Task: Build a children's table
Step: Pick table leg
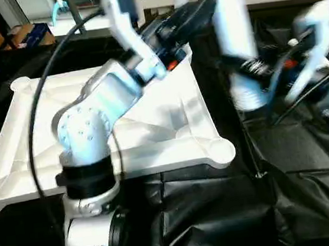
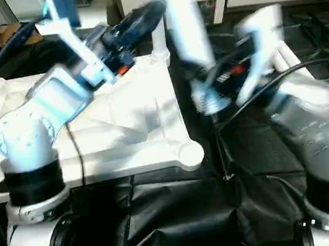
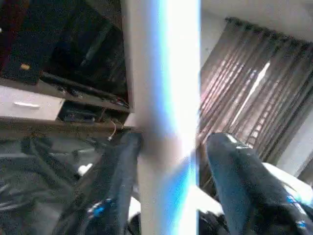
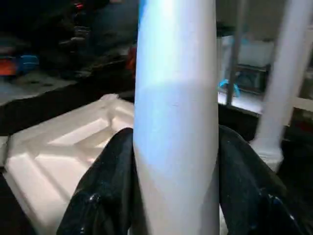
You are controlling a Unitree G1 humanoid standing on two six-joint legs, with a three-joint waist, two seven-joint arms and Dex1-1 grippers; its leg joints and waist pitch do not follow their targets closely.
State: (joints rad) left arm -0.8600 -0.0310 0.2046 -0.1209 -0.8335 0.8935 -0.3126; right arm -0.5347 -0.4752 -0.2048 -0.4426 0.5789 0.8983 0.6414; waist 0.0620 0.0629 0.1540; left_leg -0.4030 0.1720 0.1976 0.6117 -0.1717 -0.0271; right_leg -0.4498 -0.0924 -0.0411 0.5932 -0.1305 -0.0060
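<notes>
The large white plastic ribbed tabletop [image 1: 153,130] lies underside-up on the black-draped worktop [image 1: 221,205]. At its two o'clock corner a white tube leg [image 2: 160,43] stands outside the left fingers [image 3: 115,181], released. The right fingers [image 4: 105,186] clasp another white tapered leg [image 4: 176,122].

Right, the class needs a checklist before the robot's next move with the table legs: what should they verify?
1. Table top lying ribbed side up: ok.
2. Standing leg upright in far corner socket: ok.
3. Left claw clear of second leg: not ok, the leg sits between its open fingers.
4. Right claw gripping second leg: ok.
5. Near corner socket free: ok.
</notes>
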